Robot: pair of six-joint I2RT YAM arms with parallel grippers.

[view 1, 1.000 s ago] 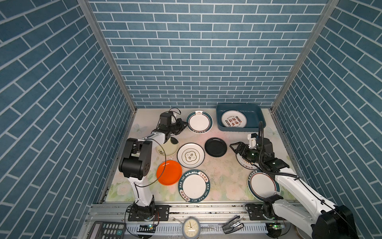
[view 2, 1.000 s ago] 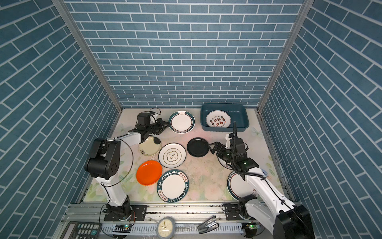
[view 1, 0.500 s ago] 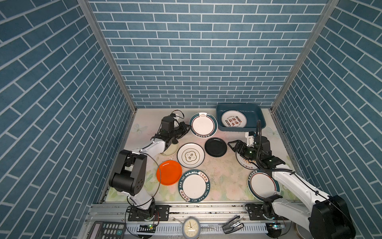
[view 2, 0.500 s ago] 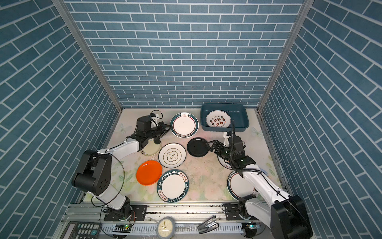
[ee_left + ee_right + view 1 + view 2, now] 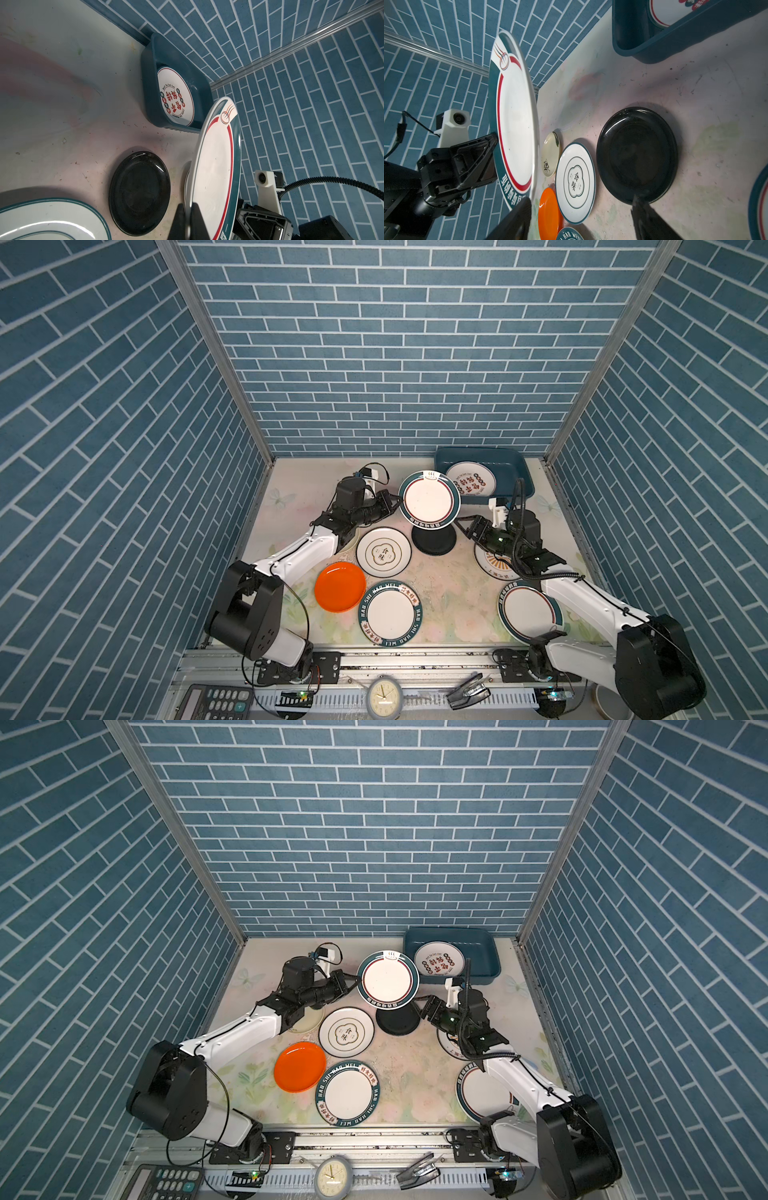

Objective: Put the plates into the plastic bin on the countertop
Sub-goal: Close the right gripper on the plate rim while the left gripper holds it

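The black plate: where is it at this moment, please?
In both top views the black plate lies flat on the countertop near the middle, just right of the white motif plate and partly hidden by the raised teal-rimmed plate.

Bare bin (image 5: 510,479) floor beside printed plate (image 5: 471,484)

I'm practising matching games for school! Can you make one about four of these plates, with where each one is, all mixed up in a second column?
Things:
1. black plate
2. orange plate
3. plate with red characters
4. teal-rimmed plate

Places:
A. lying inside the plastic bin
B. up off the table, clamped in the jaws of the left gripper
C. on the countertop, beside the HAO WEI plate
D. on the countertop, partly hidden by the raised plate in both top views

Pairs: 1-D, 2-C, 3-A, 4-B
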